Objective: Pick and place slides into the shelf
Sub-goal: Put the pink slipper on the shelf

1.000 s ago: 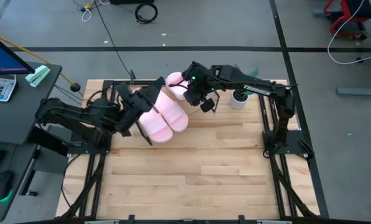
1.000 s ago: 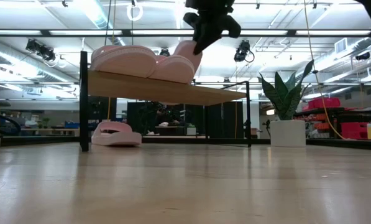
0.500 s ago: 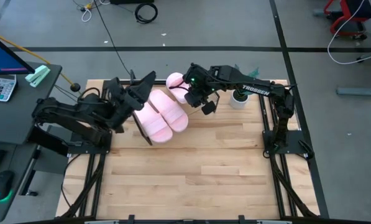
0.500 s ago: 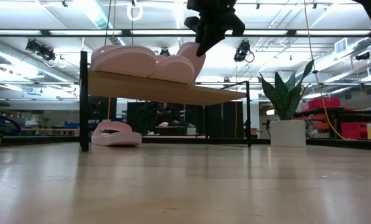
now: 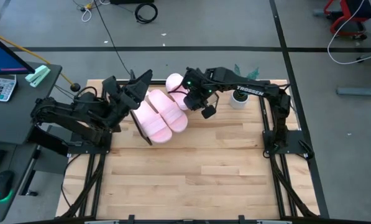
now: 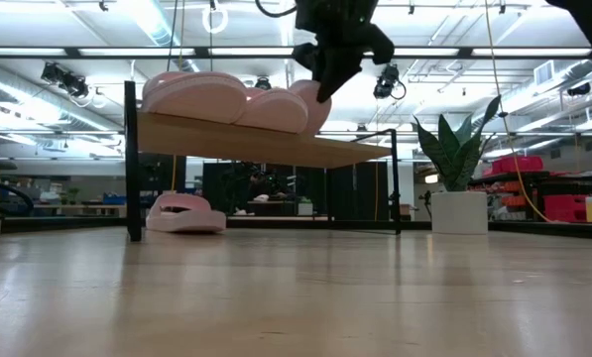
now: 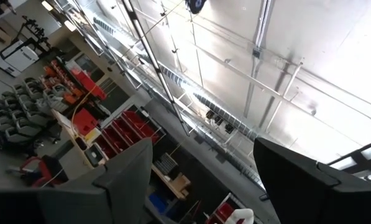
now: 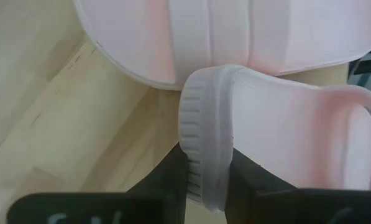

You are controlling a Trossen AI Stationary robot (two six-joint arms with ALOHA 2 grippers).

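Observation:
Two pale pink slides [image 5: 163,115] lie side by side on the slanted wooden shelf [image 6: 276,147]. A third slide [image 5: 174,83] is beside them at the shelf's far end, with my right gripper [image 5: 196,99] shut on it from above. In the low view this slide [image 6: 312,102] stands tilted against its neighbour. Another slide [image 6: 184,213] lies on the table under the shelf. My left gripper [image 5: 138,84] is open in the air left of the shelf, pointing upward at the ceiling [image 7: 204,186]. My right gripper pinches the ribbed edge of the slide's sole [image 8: 204,168] at one end between its two fingers [image 8: 247,183]. The fingers slant steeply down from above. The slide is tilted, its lower end down at the shelf board beside the second slide [image 8: 235,31]; whether it rests there I cannot tell.
A white pot with a green plant [image 5: 238,98] stands at the table's far right, close to my right arm. The shelf's black frame post [image 6: 133,164] stands on the left in the low view. Bare wood [image 5: 204,174] fills the table's near half.
My right gripper has gone down and tipped more steeply, lowering the held slide from a steeper tilt onto the shelf beside the second slide. My left gripper has drawn back from over the two slides toward the table's far left and risen a little, staying open.

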